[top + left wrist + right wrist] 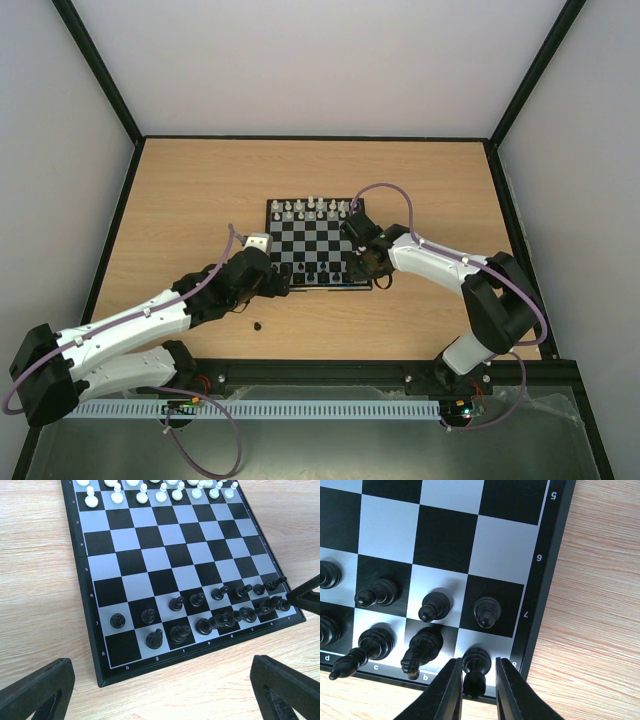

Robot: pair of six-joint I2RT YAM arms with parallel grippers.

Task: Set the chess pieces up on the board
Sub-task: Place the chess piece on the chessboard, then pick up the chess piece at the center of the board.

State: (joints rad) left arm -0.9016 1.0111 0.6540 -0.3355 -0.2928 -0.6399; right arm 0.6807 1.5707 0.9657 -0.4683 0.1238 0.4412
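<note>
Jaws of the right gripper (478,672) stand narrowly apart astride a black corner piece (476,659) on the board (555,555); whether they press it I cannot tell. A knight (422,650) stands just beside the left finger, with the board's dark border and bare table (600,605) to the right. The left gripper (160,672) gapes wide, holding nothing, over the board's near edge. The other black chess pieces (176,603) fill the two near ranks but for one corner square, the white pieces (142,494) the far ones, with open checks between. One black piece (258,325) lies off the board.
</note>
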